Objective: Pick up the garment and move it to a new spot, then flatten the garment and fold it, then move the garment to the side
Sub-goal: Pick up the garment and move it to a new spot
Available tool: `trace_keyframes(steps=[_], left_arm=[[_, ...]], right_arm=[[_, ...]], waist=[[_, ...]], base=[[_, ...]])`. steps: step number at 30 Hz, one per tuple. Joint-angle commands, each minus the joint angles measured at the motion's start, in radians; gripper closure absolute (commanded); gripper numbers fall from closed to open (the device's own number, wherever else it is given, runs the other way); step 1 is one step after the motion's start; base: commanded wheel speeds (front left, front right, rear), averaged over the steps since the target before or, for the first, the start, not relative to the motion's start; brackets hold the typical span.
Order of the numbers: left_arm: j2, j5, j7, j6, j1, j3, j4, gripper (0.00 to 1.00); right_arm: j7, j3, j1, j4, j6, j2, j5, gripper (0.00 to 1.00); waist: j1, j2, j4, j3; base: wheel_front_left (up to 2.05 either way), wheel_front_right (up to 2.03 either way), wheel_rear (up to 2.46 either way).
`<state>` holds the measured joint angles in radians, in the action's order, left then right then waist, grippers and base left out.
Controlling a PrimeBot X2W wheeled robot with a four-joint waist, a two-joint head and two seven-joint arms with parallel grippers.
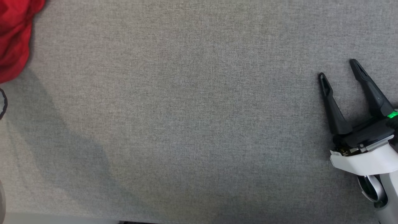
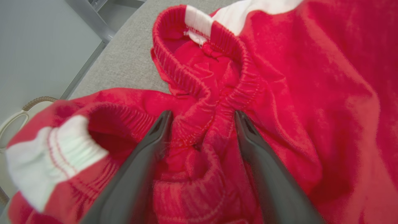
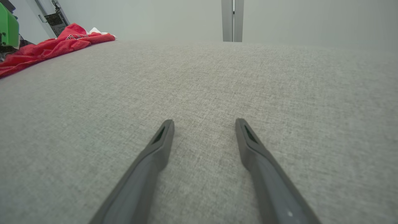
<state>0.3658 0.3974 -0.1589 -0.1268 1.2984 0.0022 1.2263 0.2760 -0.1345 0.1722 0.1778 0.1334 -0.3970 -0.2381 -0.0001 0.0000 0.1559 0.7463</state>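
Observation:
The garment (image 1: 14, 34) is red with white stripes and lies crumpled at the far left of the grey table, cut off by the head view's edge. Up close in the left wrist view, the garment (image 2: 295, 93) shows its ribbed elastic waistband (image 2: 214, 102). My left gripper (image 2: 202, 116) is open, its two dark fingers spread on either side of a bunched fold of that waistband. My right gripper (image 1: 337, 67) rests open on bare cloth at the right, far from the garment. From the right wrist view the garment (image 3: 53, 46) lies at the far left, with my right gripper (image 3: 203, 124) open and holding nothing.
The grey fabric tabletop (image 1: 192, 118) stretches wide between the garment and my right gripper. Its edge (image 2: 90, 62) runs close beside the garment. A pale curved object (image 2: 14, 119) sits beyond that edge. A grey post (image 3: 232, 20) stands behind the table.

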Motion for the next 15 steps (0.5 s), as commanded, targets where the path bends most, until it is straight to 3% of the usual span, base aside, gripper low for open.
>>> trace_keyframes(steps=[1,2,3,4,9,15], left_arm=[[-0.039,0.016,-0.018,-0.005,-0.008,-0.014,0.018,0.00],[-0.046,0.013,-0.026,-0.006,-0.011,-0.022,0.025,0.00],[-0.053,0.012,-0.029,-0.006,-0.016,-0.029,0.028,0.18],[-0.058,0.017,-0.024,-0.007,-0.020,-0.036,0.029,1.00],[-0.044,0.051,0.071,-0.009,-0.053,-0.076,-0.032,1.00],[0.036,0.112,0.244,-0.005,-0.098,-0.153,-0.130,1.00]], right_arm=[[-0.022,0.010,-0.012,-0.092,-0.005,-0.004,0.007,0.00],[-0.023,0.007,-0.008,-0.097,-0.005,-0.004,0.007,0.00],[-0.025,0.004,-0.004,-0.100,-0.005,-0.004,0.007,0.00],[-0.026,0.000,0.002,-0.103,-0.005,-0.005,0.007,0.00],[-0.027,-0.004,0.035,-0.106,-0.005,0.011,0.003,0.00],[-0.020,-0.040,0.054,-0.112,-0.005,0.053,-0.009,0.00]], waist=[[0.0001,0.0000,-0.021,0.040],[0.0001,0.0000,-0.019,0.043],[0.0001,0.0000,-0.019,0.043],[0.0001,0.0000,-0.018,0.042],[0.0001,0.0000,-0.027,0.018],[0.0001,0.0000,-0.049,-0.059]], base=[[0.00,0.00,0.00],[0.00,0.00,0.00],[0.00,0.00,0.00],[0.00,0.00,0.00],[0.00,0.00,0.00],[0.00,0.00,0.00]])
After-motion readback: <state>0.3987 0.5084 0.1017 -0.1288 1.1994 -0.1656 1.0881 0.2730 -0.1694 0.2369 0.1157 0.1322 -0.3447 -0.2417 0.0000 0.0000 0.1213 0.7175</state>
